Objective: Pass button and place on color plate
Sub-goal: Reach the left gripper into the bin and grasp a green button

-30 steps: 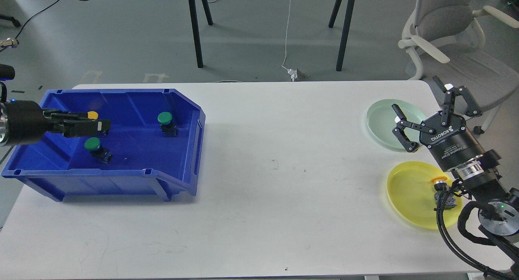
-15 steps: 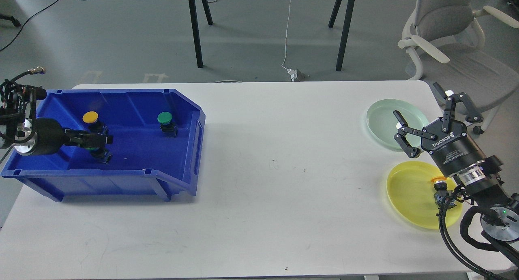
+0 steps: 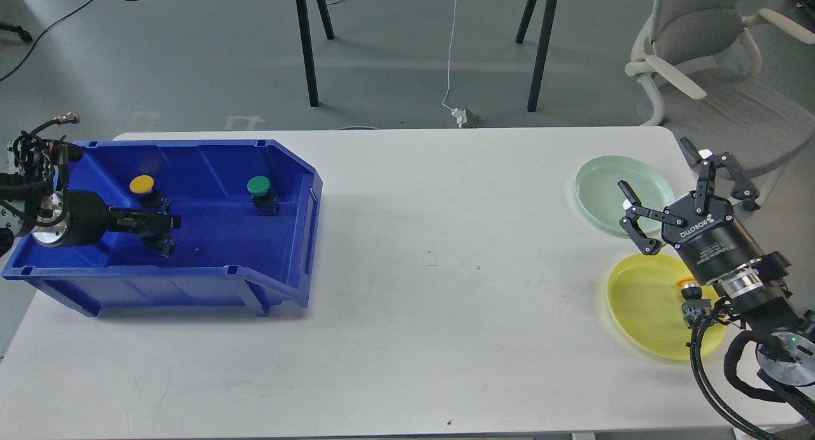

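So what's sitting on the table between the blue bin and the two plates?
Nothing: the head view shows bare white table between the blue bin and both the green plate and yellow plate.

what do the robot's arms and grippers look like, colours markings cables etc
Both arms are black. The right gripper has a round black body with white ROBOTIQ lettering, linked black fingers with pale pads, a silver wrist ring and looping black cables. The left gripper is slim and dark on a black cylinder with a silver rim.

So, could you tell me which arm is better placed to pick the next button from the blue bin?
Left: its end effector is inside the blue plastic bin; the right end effector hovers beside the plates.
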`<act>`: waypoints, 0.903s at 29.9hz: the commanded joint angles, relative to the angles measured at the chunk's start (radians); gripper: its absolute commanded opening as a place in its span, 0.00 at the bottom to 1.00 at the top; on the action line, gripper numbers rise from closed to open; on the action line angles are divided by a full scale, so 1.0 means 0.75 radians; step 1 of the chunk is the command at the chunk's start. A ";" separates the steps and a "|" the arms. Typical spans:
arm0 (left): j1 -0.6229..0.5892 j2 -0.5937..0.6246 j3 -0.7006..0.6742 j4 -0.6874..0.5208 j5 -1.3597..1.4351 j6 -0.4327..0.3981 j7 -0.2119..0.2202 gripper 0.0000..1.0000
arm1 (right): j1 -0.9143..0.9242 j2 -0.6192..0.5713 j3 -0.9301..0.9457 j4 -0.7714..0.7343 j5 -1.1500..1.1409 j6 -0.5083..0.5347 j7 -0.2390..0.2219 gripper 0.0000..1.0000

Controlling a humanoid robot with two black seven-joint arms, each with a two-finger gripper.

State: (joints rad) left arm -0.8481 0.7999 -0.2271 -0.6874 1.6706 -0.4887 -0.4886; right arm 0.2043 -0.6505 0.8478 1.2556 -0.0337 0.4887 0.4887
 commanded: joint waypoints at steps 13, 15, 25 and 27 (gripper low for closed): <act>0.004 -0.085 0.002 0.135 0.004 0.003 0.000 0.78 | -0.009 -0.004 0.007 0.005 0.000 0.000 0.000 0.96; 0.004 -0.083 0.002 0.135 0.004 0.009 0.000 0.77 | -0.009 -0.004 0.007 0.005 0.000 0.000 0.000 0.96; 0.000 -0.079 -0.002 0.115 -0.008 0.000 0.000 0.77 | -0.017 -0.004 0.005 0.003 0.000 0.000 0.000 0.96; 0.000 -0.077 -0.002 0.113 -0.008 0.000 0.000 0.76 | -0.017 -0.004 0.005 0.003 0.000 0.000 0.000 0.96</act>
State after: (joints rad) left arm -0.8471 0.7421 -0.2282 -0.6003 1.6650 -0.4868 -0.4886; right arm 0.1922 -0.6535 0.8512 1.2588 -0.0337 0.4887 0.4887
